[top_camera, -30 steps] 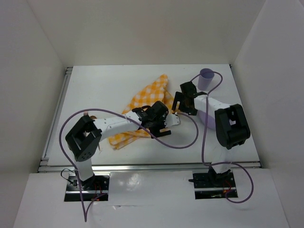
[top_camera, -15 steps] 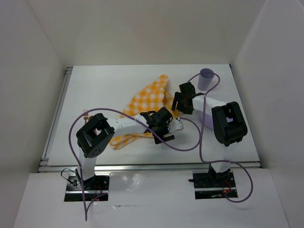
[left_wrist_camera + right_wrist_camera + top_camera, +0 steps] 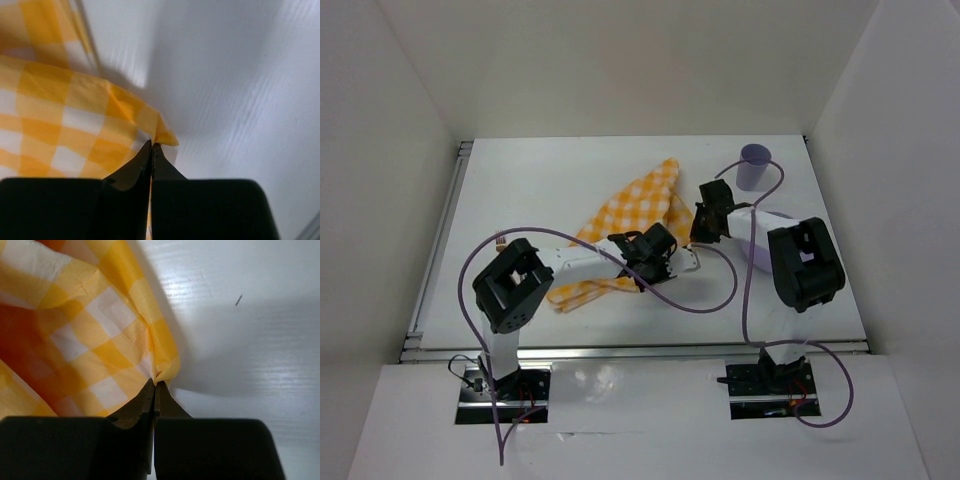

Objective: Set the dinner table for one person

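A yellow-and-white checked cloth (image 3: pixel 632 203) lies crumpled in the middle of the white dinner table (image 3: pixel 540 180). My left gripper (image 3: pixel 648 262) is down at the cloth's near right part. In the left wrist view it (image 3: pixel 152 145) is shut on a corner of the cloth (image 3: pixel 70 115). My right gripper (image 3: pixel 705 228) sits at the cloth's right edge. The right wrist view has it (image 3: pixel 155 383) shut on a bunched fold of the cloth (image 3: pixel 85 330), with bare table (image 3: pixel 250 315) to the right.
A pale purple cup (image 3: pixel 754 166) stands upright at the back right, just beyond the right arm. A small brown object (image 3: pixel 500 238) peeks out by the left arm's elbow. Metal rails (image 3: pixel 440 240) run along the left and near edges. White walls enclose the table.
Both grippers were open and have shut on the cloth. The left gripper has drawn back a little; the right has come down at the cloth's right edge.
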Robot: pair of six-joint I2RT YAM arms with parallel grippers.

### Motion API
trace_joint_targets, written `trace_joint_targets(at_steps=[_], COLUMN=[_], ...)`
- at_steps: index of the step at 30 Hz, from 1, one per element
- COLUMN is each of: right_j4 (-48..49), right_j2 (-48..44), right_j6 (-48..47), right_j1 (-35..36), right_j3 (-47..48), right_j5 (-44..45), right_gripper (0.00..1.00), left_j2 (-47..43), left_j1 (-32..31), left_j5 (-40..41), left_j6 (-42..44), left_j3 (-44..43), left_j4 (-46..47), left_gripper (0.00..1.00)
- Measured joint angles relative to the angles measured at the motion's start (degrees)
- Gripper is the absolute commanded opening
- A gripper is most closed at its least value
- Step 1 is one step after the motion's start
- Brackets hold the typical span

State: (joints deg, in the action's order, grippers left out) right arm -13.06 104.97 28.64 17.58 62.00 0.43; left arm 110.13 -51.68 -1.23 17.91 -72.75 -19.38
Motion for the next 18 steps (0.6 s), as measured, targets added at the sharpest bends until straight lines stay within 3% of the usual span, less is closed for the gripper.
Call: trace_joint_targets(at_steps=[7, 12, 18], right_j4=[-1.5, -5.2, -11.0], right_j2=[-6.0, -15.6, -24.7], right_j6=[-0.3, -0.5, -0.4], right_j1=[0.0, 0.0, 0.0], right_j3=[-3.8, -7.5, -11.0], right_j5=[-0.2, 0.6, 1.2], right_gripper=[0.0, 0.0, 0.0], left_j2=[-8.3, -11.6, -12.2], left_j1=[6.1, 17.2, 28.5], left_j5=[-3.8, -6.3, -4.8], left_j6=[-0.5, -2.1, -4.7], left_j3=[-4.0, -17.1, -26.3], left_j4=[-10.2, -15.3, -16.8], left_gripper=[0.0, 0.0, 0.0])
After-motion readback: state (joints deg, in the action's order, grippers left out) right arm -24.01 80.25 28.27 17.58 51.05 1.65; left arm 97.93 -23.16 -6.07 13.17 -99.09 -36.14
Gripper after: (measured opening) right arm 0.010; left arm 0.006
